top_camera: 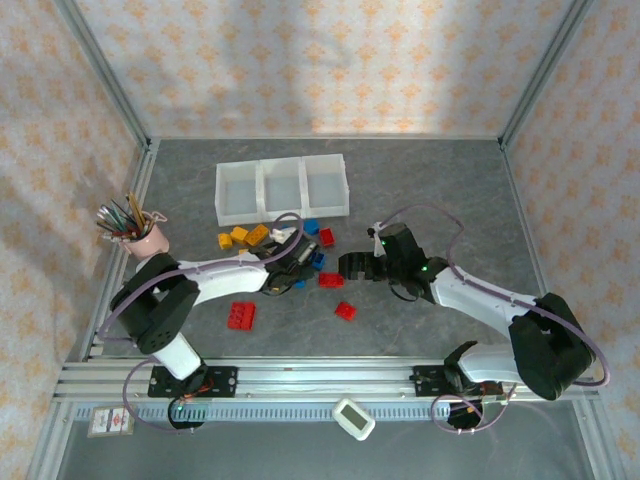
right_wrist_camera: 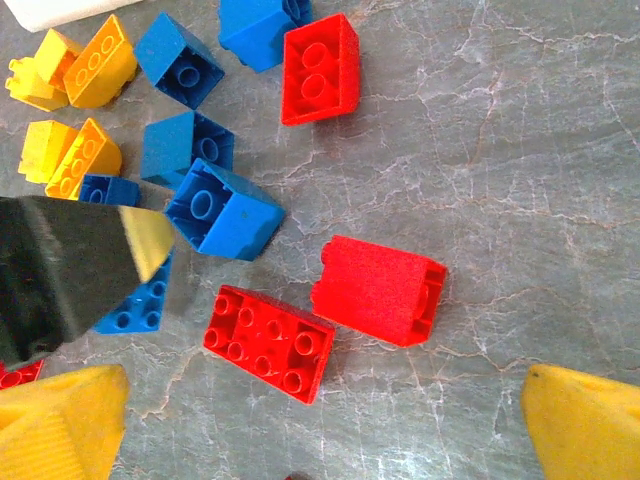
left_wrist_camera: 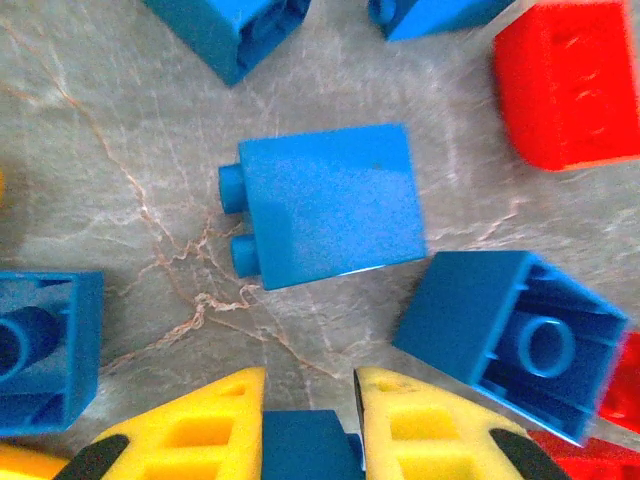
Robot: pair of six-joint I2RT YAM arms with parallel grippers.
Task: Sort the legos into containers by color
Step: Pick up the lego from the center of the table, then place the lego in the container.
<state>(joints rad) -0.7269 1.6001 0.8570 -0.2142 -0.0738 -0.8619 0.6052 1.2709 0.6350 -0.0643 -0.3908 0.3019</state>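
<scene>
Okay, left gripper is clamped on a blue brick, pinched between its yellow fingers, low in the lego pile. More blue bricks lie just ahead of it. Bins sit behind the pile, apart from it. Right gripper is spread wide and holds nothing. Two red bricks lie side by side just ahead of its tips.
</scene>
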